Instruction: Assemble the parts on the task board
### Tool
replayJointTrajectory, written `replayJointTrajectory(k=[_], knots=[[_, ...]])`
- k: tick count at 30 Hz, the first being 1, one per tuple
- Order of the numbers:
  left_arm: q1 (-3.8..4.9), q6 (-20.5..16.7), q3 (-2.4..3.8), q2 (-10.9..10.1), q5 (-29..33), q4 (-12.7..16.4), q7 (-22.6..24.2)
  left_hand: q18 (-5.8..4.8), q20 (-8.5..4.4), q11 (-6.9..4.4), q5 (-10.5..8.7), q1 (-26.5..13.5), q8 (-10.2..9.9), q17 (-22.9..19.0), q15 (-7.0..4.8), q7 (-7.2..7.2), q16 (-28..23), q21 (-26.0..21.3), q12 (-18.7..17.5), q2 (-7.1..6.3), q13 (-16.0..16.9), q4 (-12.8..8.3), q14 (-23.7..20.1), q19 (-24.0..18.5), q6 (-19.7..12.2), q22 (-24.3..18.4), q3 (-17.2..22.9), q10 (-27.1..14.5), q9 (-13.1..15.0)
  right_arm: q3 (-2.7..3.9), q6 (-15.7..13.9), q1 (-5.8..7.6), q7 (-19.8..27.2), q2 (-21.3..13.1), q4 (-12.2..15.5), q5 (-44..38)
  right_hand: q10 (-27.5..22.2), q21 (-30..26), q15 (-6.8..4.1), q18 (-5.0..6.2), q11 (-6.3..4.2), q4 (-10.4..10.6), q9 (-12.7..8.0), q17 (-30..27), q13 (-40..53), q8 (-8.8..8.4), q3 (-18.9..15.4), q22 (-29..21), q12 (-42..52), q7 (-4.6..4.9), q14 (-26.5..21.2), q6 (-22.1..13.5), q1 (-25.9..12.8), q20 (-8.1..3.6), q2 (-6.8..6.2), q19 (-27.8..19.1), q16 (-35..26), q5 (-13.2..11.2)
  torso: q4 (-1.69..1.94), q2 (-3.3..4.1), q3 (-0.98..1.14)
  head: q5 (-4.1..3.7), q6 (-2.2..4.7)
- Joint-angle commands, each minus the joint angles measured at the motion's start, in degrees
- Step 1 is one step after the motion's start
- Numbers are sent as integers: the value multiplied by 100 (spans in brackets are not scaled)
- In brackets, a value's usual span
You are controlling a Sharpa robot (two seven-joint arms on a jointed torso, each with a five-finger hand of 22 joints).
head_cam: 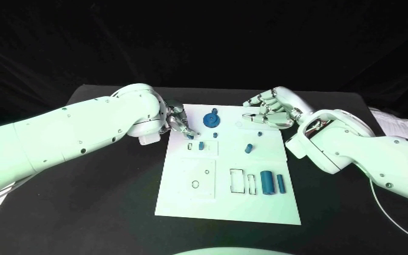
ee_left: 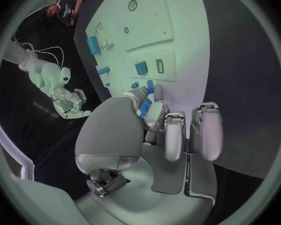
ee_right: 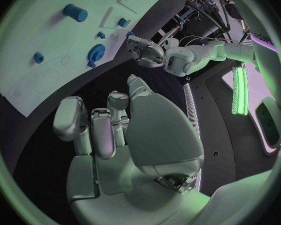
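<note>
The white task board (head_cam: 228, 199) lies in the middle of the table. On it are a blue gear (head_cam: 213, 117), a small peg (head_cam: 217, 134), a second peg (head_cam: 248, 147), a block (head_cam: 201, 146) in a recess and two cylinders (head_cam: 272, 182). My left hand (head_cam: 180, 122) hovers at the board's upper left edge. Its thumb and a finger pinch a small blue part (ee_left: 150, 88), largely hidden by the fingertips (ee_left: 156, 110). My right hand (head_cam: 272, 110) hangs over the board's upper right corner, fingers loosely bent and apart, holding nothing. The gear (ee_right: 97, 52) lies between the two hands.
Empty outlined recesses (head_cam: 198, 175) mark the board's lower half. Black table (head_cam: 102, 208) surrounds the board on all sides. White sheets (head_cam: 391, 119) lie at the far right edge of the table.
</note>
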Motion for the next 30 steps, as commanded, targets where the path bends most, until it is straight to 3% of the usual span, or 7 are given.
replayJointTrajectory(k=[1, 10, 30], knots=[[-66, -264, -3, -33, -367, 108, 139, -15, -16, -17, -8, 0, 27, 1509, 6, -44, 18, 12, -19, -81, -9, -638, 590, 271, 53, 1027, 683, 44, 6, 0, 68, -7, 33, 5, 1, -28, -15, -26, -37, 77, -13, -5, -7, -6, -5, -19, -29, -10, 1, 6, 288, 36, -14, -21, 27, -28, -34, 24, -6, -1, -7, 20, -13], [-220, -311, -28, -57, -873, 249, 83, -19, -18, -19, -17, 11, 22, 1509, 6, -45, 18, 25, -19, -137, -12, -669, 590, 281, 68, 1041, 717, 55, 4, -2, 69, -18, 39, 6, 2, -31, -14, -25, -37, 76, -13, -1, -7, -7, -5, -19, -32, -7, 2, 6, 287, 37, -19, -21, 32, -25, -36, 26, -15, 4, -5, 17, -26], [-256, 262, -33, -129, -1032, 416, -124, -20, -19, -23, -40, 21, 17, 1509, 5, -47, 18, 25, -72, -189, -74, -700, 590, 282, 104, 1043, 759, 50, -1, -2, 75, -27, 44, -1, 4, -32, -14, -25, -37, 76, -13, -1, -7, -7, -5, -19, -32, -7, 2, 6, 287, 37, -19, -21, 32, -25, -36, 26, -8, 2, -1, 20, -73]])
